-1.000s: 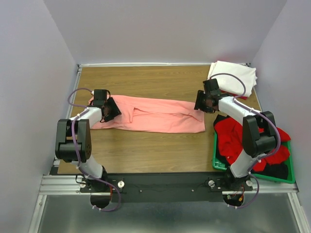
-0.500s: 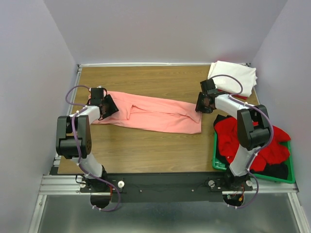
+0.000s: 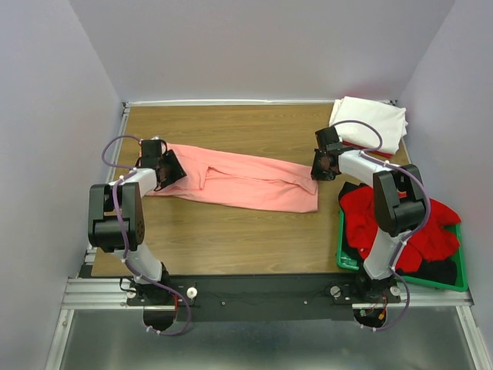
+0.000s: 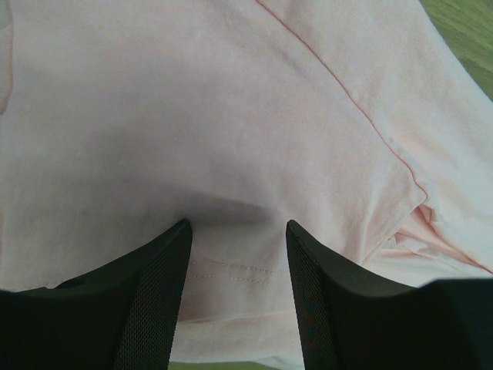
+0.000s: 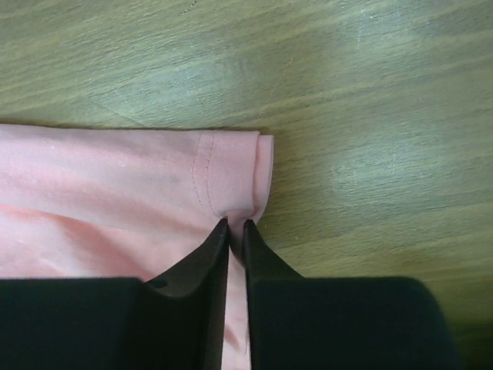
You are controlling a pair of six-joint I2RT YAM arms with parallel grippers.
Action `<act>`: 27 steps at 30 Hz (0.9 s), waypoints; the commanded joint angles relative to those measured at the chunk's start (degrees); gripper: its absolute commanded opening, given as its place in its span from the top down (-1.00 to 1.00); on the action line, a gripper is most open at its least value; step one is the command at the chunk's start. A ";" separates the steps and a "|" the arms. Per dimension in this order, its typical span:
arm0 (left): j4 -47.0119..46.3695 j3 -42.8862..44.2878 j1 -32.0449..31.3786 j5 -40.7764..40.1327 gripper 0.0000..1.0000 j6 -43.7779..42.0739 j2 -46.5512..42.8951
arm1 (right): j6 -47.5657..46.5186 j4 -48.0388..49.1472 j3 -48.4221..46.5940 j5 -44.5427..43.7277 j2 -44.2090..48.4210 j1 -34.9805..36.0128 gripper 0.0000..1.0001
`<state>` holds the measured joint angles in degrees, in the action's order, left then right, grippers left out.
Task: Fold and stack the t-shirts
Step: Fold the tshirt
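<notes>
The salmon-pink cloth t-shirt [image 3: 246, 181] lies as a long, folded band across the brown wooden tabletop [image 3: 231, 123], from 9 to 3 o'clock; over the last second its left end slid slightly toward 12, probably straightening for the next fold; the right fingers [image 5: 192, 301] pinch its hem corner; the left fingers [image 4: 154, 293] are spread over the cloth.

Soft, even light from above in the top view, everything crisp. Right wrist: pale glare streaks the table [image 5: 370, 154]. Left wrist: shadow pools on the salmon-pink shirt [image 4: 231, 116] between the fingers [image 4: 154, 301].
</notes>
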<state>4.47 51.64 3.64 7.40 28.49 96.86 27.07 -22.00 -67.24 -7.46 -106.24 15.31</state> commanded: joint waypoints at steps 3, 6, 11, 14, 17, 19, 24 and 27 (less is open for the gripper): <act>5.64 0.56 1.98 -4.93 -0.23 -4.49 4.56 | -1.32 -1.56 0.62 -4.31 -0.47 -0.54 0.87; 5.99 1.44 2.42 -5.90 -0.23 -5.55 5.62 | -2.02 -1.64 0.97 -5.54 -0.29 -0.90 0.89; 6.08 2.68 2.60 -6.96 -0.23 -7.22 5.71 | -2.64 -1.82 1.50 -7.30 0.15 -1.86 0.81; 5.99 3.64 2.69 -6.87 -0.23 -8.19 5.97 | -3.25 -1.99 1.41 -8.09 0.15 -2.39 0.64; 5.99 4.79 2.69 -6.70 -0.23 -9.15 6.41 | -4.13 -2.34 1.15 -9.41 0.24 -2.57 0.41; 5.99 5.31 2.60 -5.73 -0.23 -9.42 6.50 | -4.57 -3.04 0.80 -10.03 0.76 -2.57 0.26; 5.81 6.02 2.34 -3.44 -0.23 -10.47 5.45 | -5.71 -4.45 0.27 -6.61 4.19 -2.57 -0.07; 6.43 6.63 2.25 -2.83 -0.23 -10.74 4.57 | -5.71 -4.72 0.45 -1.27 7.70 -2.48 -0.10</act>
<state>6.90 57.65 5.26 6.46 19.86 101.06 22.61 -25.02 -67.07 -12.82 -104.16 12.95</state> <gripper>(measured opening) 0.613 0.543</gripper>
